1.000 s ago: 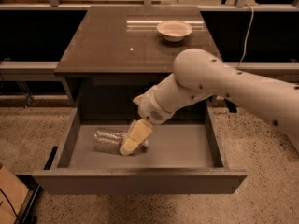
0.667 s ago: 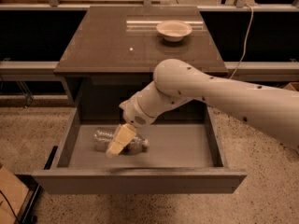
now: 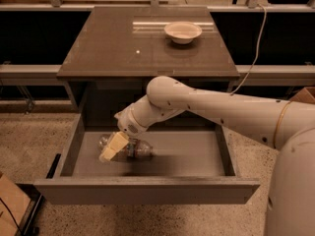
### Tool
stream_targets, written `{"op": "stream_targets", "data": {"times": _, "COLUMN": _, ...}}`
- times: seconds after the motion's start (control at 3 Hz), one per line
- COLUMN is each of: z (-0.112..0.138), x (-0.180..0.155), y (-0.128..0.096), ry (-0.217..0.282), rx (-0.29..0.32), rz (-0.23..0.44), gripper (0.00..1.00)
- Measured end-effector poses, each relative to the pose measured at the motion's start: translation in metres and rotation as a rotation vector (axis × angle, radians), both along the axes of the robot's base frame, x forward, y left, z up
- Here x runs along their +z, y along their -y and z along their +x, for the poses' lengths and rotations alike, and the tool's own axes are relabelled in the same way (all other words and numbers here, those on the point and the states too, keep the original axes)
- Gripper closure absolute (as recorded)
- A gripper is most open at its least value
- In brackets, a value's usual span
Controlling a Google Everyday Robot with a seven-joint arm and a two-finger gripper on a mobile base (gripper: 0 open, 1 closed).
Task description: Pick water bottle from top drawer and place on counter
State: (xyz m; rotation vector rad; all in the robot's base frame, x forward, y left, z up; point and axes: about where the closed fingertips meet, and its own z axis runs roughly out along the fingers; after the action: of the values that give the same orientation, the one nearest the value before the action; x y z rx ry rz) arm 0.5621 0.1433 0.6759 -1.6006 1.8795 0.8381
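The top drawer (image 3: 147,190) stands pulled open below the counter (image 3: 108,43). The water bottle (image 3: 138,149), clear and ribbed with a dark label band, lies on its side on the drawer floor at the left. My gripper (image 3: 112,148), with cream-coloured fingers (image 3: 115,144), reaches down into the drawer from the right and sits over the bottle's left half, covering part of it. The white arm crosses the drawer opening from the right.
A shallow cream bowl (image 3: 182,32) stands at the back right of the counter. A cardboard box (image 3: 11,205) is on the floor at the lower left. A cable (image 3: 253,58) hangs at the right. Speckled floor surrounds the cabinet.
My gripper has moved left across the drawer, from over the bottle's right half to over its left half. The bottle has stayed in place.
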Motion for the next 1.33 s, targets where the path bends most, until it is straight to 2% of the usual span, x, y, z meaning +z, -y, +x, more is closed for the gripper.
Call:
{"op": "stream_targets", "data": {"times": 0.33, "z": 0.013, "x": -0.03, "y": -0.011, "ry": -0.052, "rx": 0.0, "rz": 0.028, "gripper": 0.0}}
{"op": "stream_targets", "data": {"times": 0.67, "z": 0.016, "x": -0.056, "y": -0.015, "ry": -0.107, "rx": -0.007, "rz": 0.04, "gripper": 0.0}}
{"op": "stream_targets", "data": {"times": 1.0, "z": 0.011, "x": -0.067, "y": -0.012, "ry": -0.13, "rx": -0.033, "rz": 0.031, "gripper": 0.19}}
{"op": "stream_targets", "data": {"times": 1.33, "z": 0.0, "x": -0.056, "y": -0.004, "ry": -0.104, "rx": -0.058, "rz": 0.025, "gripper": 0.42}}
